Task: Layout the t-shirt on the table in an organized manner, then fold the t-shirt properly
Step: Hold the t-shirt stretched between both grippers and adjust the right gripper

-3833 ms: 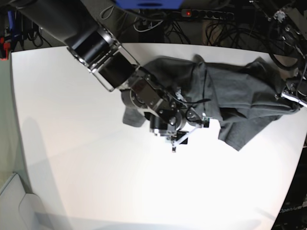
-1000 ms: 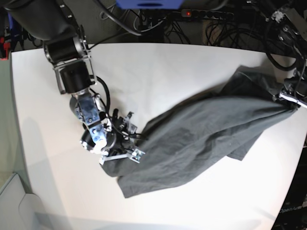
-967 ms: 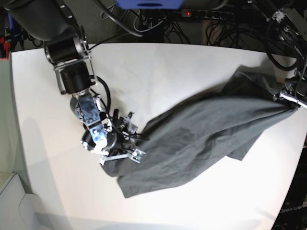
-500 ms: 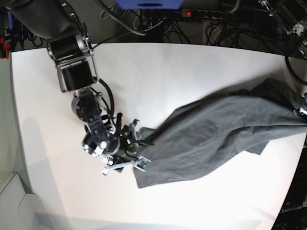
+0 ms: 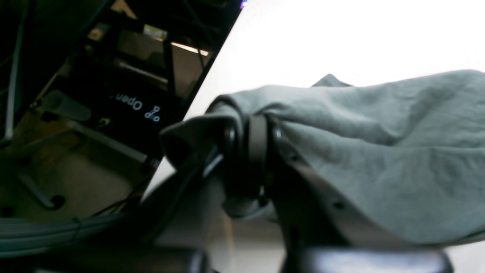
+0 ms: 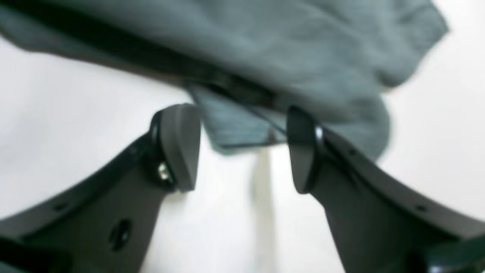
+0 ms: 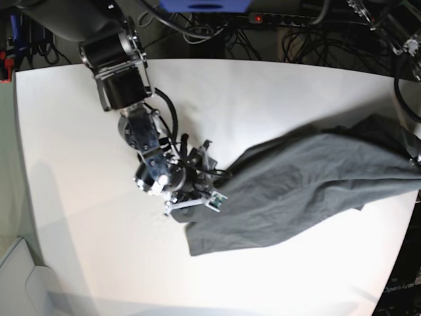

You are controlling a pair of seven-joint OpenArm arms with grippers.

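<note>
The dark grey t-shirt [image 7: 302, 184] lies stretched in a crumpled band across the white table [image 7: 263, 92], from the right edge down to the lower middle. My left gripper [image 5: 250, 140] is shut on a bunched edge of the shirt [image 5: 379, 151] at the table's right edge; in the base view it is almost out of frame. My right gripper [image 7: 197, 197] stands open at the shirt's left end. In the right wrist view its fingers [image 6: 178, 148] are wide apart, and a corner of the shirt [image 6: 284, 45] lies just beyond them, not pinched.
The right arm [image 7: 122, 72] reaches in from the back left over the table. Cables and a power strip [image 7: 283, 20] lie beyond the far edge. The table's right edge drops to a dark frame [image 5: 132, 106] next to the left gripper.
The shirt has slid to the right across the table, drawn by the left gripper, and its left end now lies farther right. The open right gripper moved right along with it.
</note>
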